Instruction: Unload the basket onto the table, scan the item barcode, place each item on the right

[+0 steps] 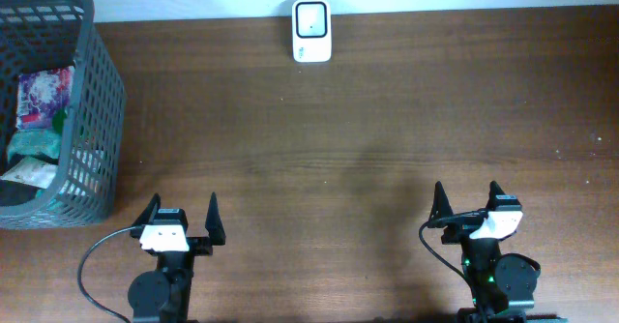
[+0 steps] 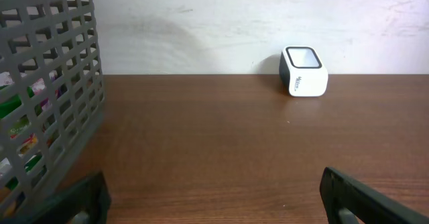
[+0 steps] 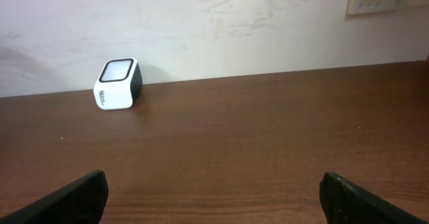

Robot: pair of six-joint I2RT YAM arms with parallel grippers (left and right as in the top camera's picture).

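Overhead view is showing the basket (image 1: pixel 102 120) sitting at the left end of the table (image 1: pixel 338 149), and the items to scan are lying inside it. They are several packets (image 1: pixel 44 96), one with a floral print on top and a green one and a pale one lower down, piled loosely against each other. They are looking like thin film pouches, so I am judging them light, soft, crinkly and a little slippery. Pinching one by a free edge or corner is probably going to serve best, leaving the printed faces uncovered, though no barcode is showing yet. The scanner (image 1: pixel 311 31) is standing well to the right of the basket, by the far wall. The left gripper (image 1: pixel 184 205) is hovering near the basket's front corner and the right gripper (image 1: pixel 466 192) well apart from it, both with jaws spread wide and holding nothing.
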